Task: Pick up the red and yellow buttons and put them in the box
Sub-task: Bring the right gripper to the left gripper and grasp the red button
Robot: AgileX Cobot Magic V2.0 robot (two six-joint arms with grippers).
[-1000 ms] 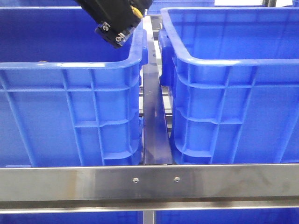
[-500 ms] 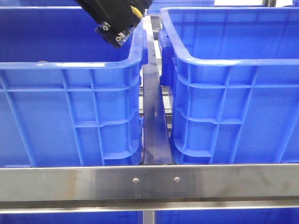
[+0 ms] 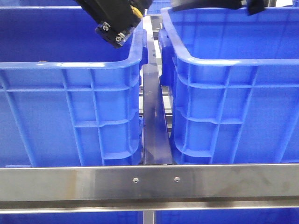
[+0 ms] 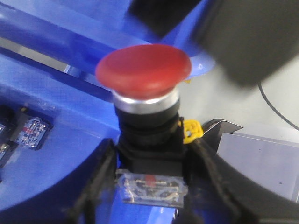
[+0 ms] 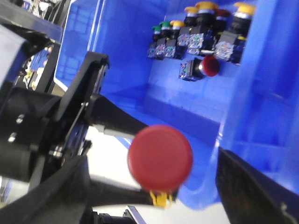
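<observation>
a steel rail crossed the near edge, and behind it stood two blue crates: the left crate and the box on the right, a dark strip between them. the left gripper hung tilted over the left crate's far right corner, its fingers clamped on one red button. the right gripper hovered blurred above the box's far rim; whether its fingers were open, i could not tell. about eight more buttons, red, yellow and green, lay inside the box.
</observation>
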